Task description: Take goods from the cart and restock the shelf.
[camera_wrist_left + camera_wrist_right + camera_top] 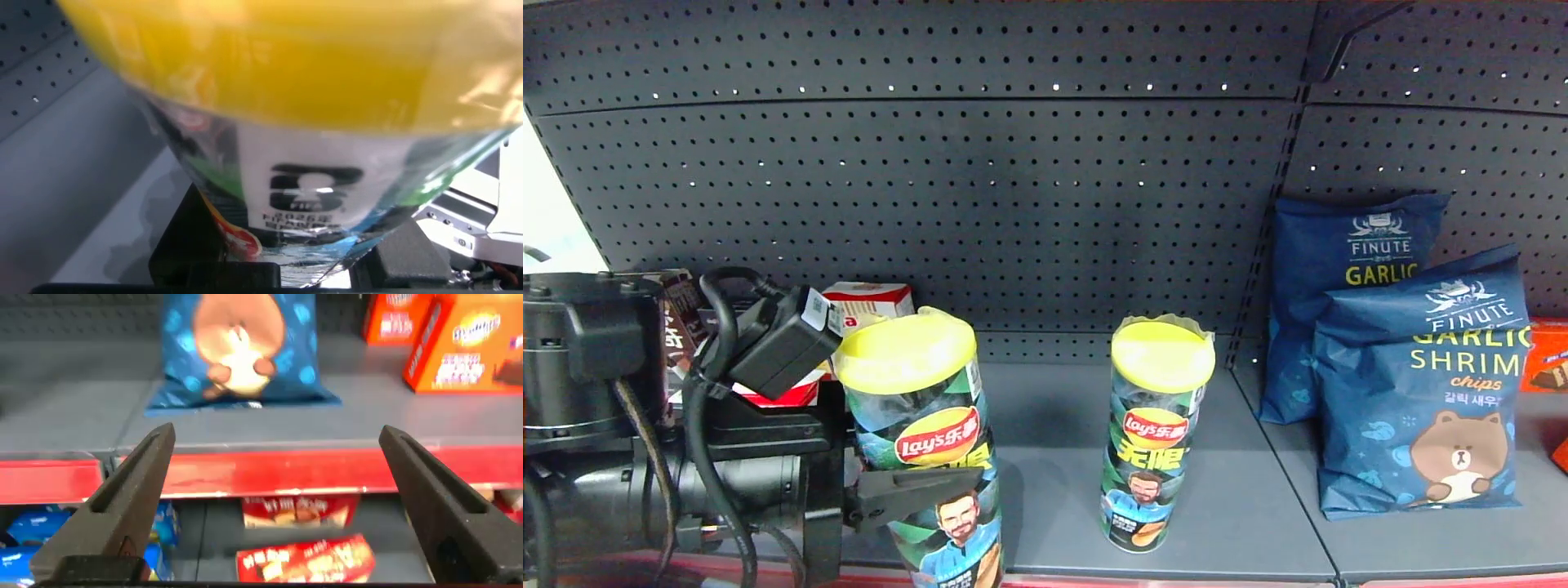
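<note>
A chip can (931, 441) with a yellow lid is held up at the front left of the grey shelf (1062, 482), and my left gripper (907, 490) is shut on it from the left. Seen from the left wrist, the same can (310, 163) sits between the dark fingers (196, 245), yellow lid nearest. A second, matching chip can (1153, 433) stands free on the shelf about a can's width to the right. My right gripper (286, 506) is open and holds nothing; it hangs in front of the red shelf edge (270, 474), below a blue chip bag (241, 347).
Two blue garlic shrimp chip bags (1413, 384) lean at the right of the shelf, with orange boxes (466, 343) beyond them. A red-and-white box (866, 304) and a brown pack stand behind my left arm. The lower shelf holds red packets (306, 559). A perforated back panel (980, 204) closes the rear.
</note>
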Robot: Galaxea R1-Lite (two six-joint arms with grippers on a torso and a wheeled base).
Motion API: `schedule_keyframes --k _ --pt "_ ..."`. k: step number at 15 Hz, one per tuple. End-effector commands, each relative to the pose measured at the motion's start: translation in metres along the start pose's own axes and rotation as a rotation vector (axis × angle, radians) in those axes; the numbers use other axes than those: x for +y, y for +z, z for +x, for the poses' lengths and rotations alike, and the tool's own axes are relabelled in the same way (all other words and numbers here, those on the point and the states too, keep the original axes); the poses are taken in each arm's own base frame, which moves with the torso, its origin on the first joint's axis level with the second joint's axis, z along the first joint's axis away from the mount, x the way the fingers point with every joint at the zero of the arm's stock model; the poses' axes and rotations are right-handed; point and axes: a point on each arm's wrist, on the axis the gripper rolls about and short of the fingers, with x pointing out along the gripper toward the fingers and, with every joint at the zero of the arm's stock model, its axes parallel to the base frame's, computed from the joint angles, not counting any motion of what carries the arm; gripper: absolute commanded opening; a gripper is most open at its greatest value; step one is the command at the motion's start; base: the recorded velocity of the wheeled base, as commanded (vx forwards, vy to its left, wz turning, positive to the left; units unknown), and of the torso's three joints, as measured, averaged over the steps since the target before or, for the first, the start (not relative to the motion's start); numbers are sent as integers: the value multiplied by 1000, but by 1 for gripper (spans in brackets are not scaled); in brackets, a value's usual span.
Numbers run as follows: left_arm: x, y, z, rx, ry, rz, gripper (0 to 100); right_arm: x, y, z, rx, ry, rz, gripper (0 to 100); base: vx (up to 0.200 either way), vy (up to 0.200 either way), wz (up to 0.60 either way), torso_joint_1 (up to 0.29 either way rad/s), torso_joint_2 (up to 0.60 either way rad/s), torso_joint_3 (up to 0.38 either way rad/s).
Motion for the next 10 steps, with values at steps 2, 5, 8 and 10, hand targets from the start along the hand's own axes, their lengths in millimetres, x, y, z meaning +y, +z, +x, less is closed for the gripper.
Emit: schedule_keyframes --k 2,5,8,10 --pt "-1 2 -1 -9 -4 8 0 3 -1 -5 -69 160 -97 100 0 0 0 0 0 0" --pt "0 5 -1 -18 -4 15 0 4 -5 -5 -26 175 -55 100 0 0 0 0 0 0" --pt "0 8 -1 -26 -3 22 0 2 -7 -5 -4 107 -15 100 0 0 0 0 0 0" --pt "0 10 -1 -32 -2 26 0 2 -7 -5 -3 93 2 100 0 0 0 0 0 0"
